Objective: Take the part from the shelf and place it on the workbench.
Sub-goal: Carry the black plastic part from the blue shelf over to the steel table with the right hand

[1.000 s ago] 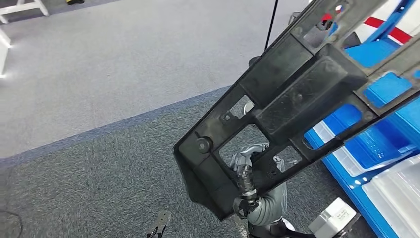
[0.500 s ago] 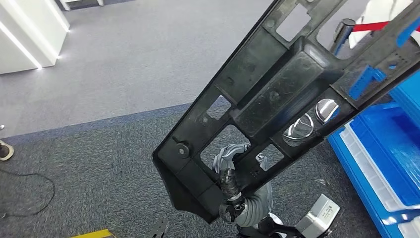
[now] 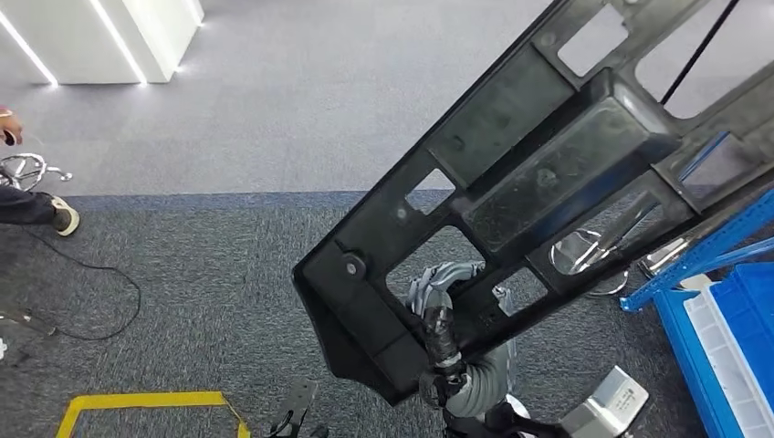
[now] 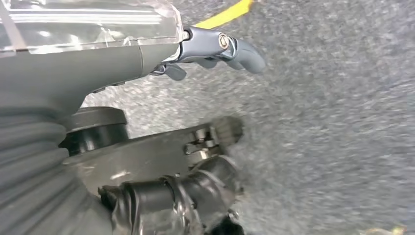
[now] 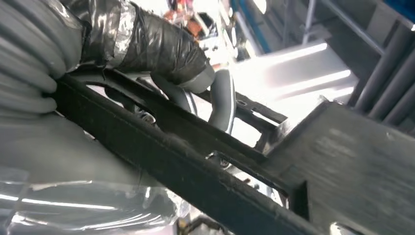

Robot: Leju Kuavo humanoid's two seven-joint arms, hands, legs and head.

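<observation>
The grey carpet floor (image 3: pixel 228 119) spreads beneath me, pale in the far part and darker near my body. Across it slants the part (image 3: pixel 511 192), a long black moulded frame with rectangular openings, raised in the air and tilted from low near my torso up toward the far right. It rests on no surface; my right hand (image 3: pixel 447 306) carries it alone. That hand grips the frame near its lower end, fingers (image 5: pixel 222 100) curled through one opening and wrapped round a bar, seen close in the right wrist view, where the frame (image 5: pixel 205 166) crosses as a dark beam. At the right edge stand a blue shelf post (image 3: pixel 703 260) and a blue bin (image 3: pixel 739 338). A chrome chair base (image 3: pixel 598 251) shows through the frame's openings. Yellow floor tape (image 3: pixel 137 401) marks the dark carpet at lower left. My left hand (image 4: pixel 210 54) hangs over the carpet, holding nothing, its fingers apart. A person's shoe (image 3: pixel 64 217) rests at the left edge.
</observation>
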